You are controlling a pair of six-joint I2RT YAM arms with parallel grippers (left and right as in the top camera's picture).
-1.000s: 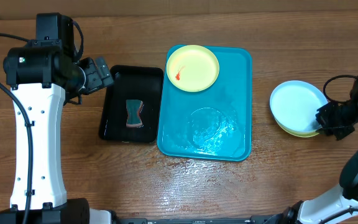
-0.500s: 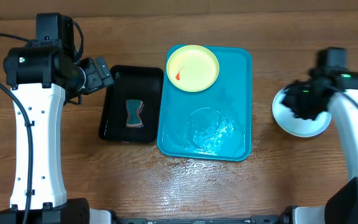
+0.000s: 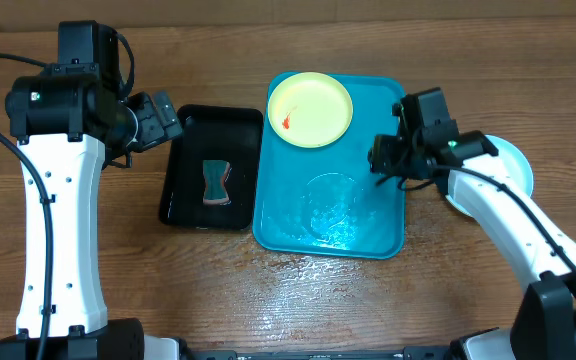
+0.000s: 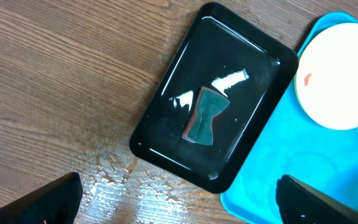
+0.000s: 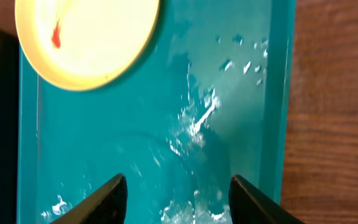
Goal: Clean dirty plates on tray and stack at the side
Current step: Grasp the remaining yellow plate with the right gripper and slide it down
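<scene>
Right gripper (image 5: 178, 190) hovers over the tray (image 5: 241, 93), fingers released, empty. Left gripper (image 4: 176, 199), released wide, hangs at the black tray's (image 4: 253, 81) left edge.

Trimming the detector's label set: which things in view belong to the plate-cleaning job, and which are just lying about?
Job:
- turquoise tray
- smeared yellow plate, on the tray
- white plate, off to the side and partly hidden
- sponge, probably the cleaning tool

Lying about:
- black tray, which only holds the sponge
</scene>
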